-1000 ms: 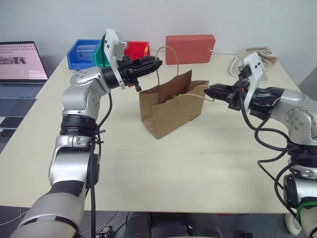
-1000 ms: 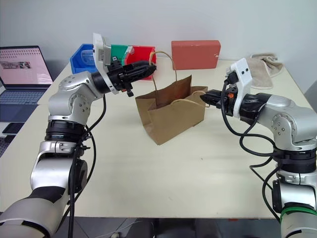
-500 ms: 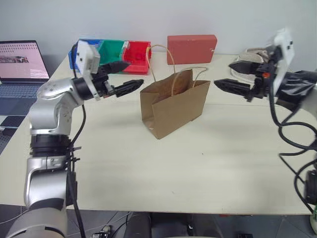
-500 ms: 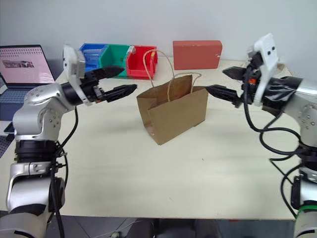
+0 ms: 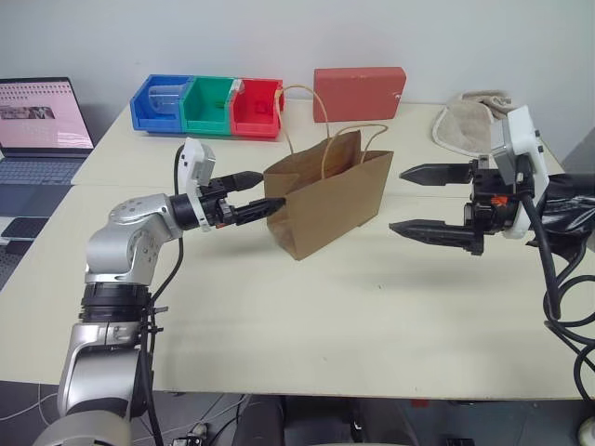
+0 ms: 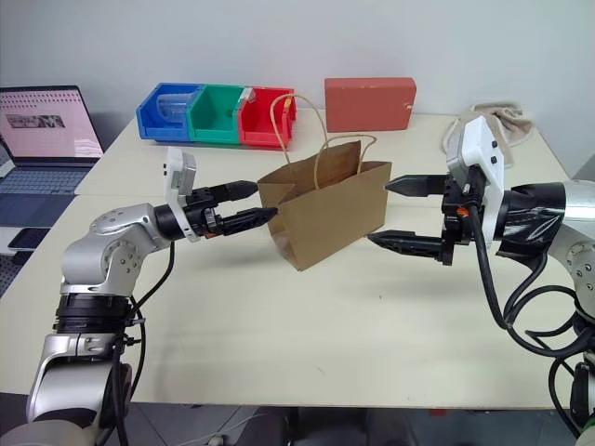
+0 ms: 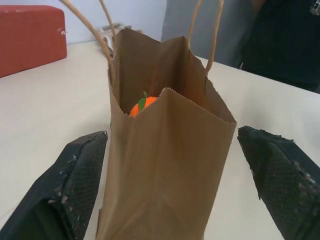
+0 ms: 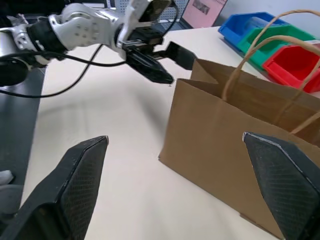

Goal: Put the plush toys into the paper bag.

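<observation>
The brown paper bag (image 5: 330, 190) stands upright on the cream table (image 5: 372, 307), its cord handles sticking up free. In the left wrist view an orange plush toy (image 7: 142, 105) with a green leaf peeks over the bag's rim from inside the paper bag (image 7: 165, 165). The other plush toy is hidden. My left gripper (image 5: 260, 192) is open at the bag's left end, its fingers (image 7: 65, 190) on either side of that narrow end without touching it. To the right of the bag, a little away from it, my right gripper (image 5: 398, 200) is open and empty, its fingers side by side.
At the back of the table stand blue, green and red bins (image 5: 206, 104) and a red box (image 5: 359, 91). A beige towel (image 5: 468, 125) lies at the back right. An open laptop (image 5: 42, 121) sits on the desk to the left.
Both grippers have opened and left the bag's top. The left one dropped to the bag's left end. The right one drew back to the right and spread its fingers side by side.
</observation>
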Robot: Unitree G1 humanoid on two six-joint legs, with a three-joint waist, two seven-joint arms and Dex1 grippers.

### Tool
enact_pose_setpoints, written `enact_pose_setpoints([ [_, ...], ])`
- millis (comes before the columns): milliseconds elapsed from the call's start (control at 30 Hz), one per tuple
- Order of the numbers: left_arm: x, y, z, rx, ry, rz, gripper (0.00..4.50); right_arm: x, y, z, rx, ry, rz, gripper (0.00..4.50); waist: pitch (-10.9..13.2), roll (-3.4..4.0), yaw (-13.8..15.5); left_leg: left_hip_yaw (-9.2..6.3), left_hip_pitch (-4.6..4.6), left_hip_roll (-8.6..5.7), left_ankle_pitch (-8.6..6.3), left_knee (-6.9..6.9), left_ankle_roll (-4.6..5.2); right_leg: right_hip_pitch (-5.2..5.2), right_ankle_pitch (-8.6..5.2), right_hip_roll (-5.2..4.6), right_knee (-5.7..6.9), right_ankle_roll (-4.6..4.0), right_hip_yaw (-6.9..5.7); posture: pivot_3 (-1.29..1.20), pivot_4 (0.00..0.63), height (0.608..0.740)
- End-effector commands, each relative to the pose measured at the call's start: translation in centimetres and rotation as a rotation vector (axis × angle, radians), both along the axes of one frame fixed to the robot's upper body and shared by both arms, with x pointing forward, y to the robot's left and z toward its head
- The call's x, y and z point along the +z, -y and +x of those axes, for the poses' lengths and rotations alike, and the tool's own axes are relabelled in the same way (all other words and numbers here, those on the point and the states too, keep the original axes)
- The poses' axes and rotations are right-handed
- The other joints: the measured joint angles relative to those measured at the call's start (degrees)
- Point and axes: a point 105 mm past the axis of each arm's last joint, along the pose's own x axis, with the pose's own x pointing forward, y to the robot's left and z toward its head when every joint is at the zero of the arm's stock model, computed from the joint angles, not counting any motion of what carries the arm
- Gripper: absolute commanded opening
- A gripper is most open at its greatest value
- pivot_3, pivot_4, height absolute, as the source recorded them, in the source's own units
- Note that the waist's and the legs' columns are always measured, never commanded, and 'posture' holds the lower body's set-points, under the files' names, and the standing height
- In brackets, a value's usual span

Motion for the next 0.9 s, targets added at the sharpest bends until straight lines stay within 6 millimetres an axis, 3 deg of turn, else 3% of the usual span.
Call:
enact_pose_setpoints([
  [33, 0.8, 0.3, -0.1, -0.039, 0.035, -0.015, 4.47, 0.6, 0.0, -0.5, 0.0, 0.027, -0.001, 4.5, 0.0, 0.0, -0.08, 0.0, 0.0, 0.0, 0.0, -0.03, 0.0, -0.02, -0.01, 0.0, 0.0, -0.01, 0.0, 0.0, 0.15, 0.74],
  [300, 0.6, 1.4, -1.0, -0.076, 0.048, -0.018, 4.47, 0.3, 0.1, -0.8, -0.007, 0.008, -0.004, 4.5, 0.0, 0.0, -0.02, -0.01, 0.0, 0.01, 0.0, -0.1, 0.0, -0.03, -0.04, 0.0, -0.02, -0.06, -0.01, 0.0, 0.15, 0.74],
  [733, -0.9, 3.4, 0.7, 0.101, 0.136, -0.034, 4.47, -1.4, -1.5, -1.1, 0.028, 0.056, -0.066, 4.5, 0.0, 0.0, 0.08, -0.01, 0.01, 0.01, 0.0, -0.07, 0.0, -0.01, -0.03, 0.01, -0.01, -0.04, -0.01, 0.0, 0.15, 0.74],
  [900, -1.5, 3.9, 0.3, 0.075, 0.14, -0.039, 2.96, -1.5, -1.7, -1.1, 0.029, 0.059, -0.061, 4.5, 0.0, 0.0, 0.05, -0.01, 0.01, 0.01, 0.0, -0.07, 0.0, -0.01, -0.03, 0.01, -0.01, -0.04, -0.01, 0.0, 0.15, 0.74],
])
